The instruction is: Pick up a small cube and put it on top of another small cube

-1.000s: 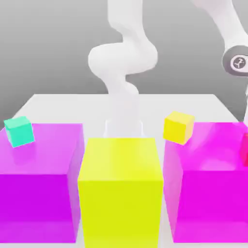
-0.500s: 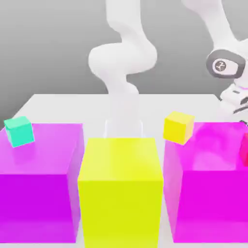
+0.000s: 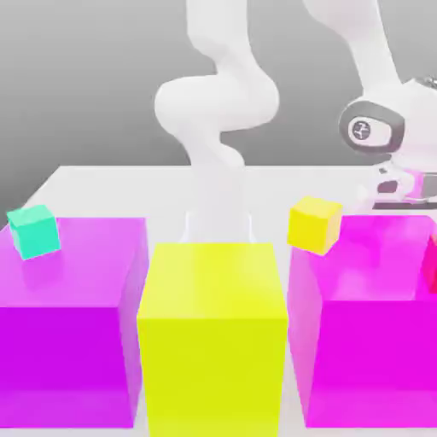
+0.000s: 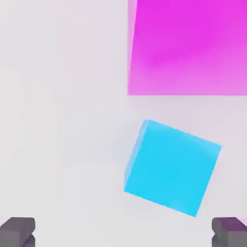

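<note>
**Gripper spread wide above blue cube, nothing held**

In the hand view the gripper has its two dark fingertips set far apart, with a small blue cube lying on the white table between them, skewed to their line and just beside a large magenta block. From the exterior view, the arm's wrist hangs behind the right-hand magenta block. A small yellow cube sits near that block's corner. A small teal cube sits at the far left. A large yellow block stands centre front.
</note>
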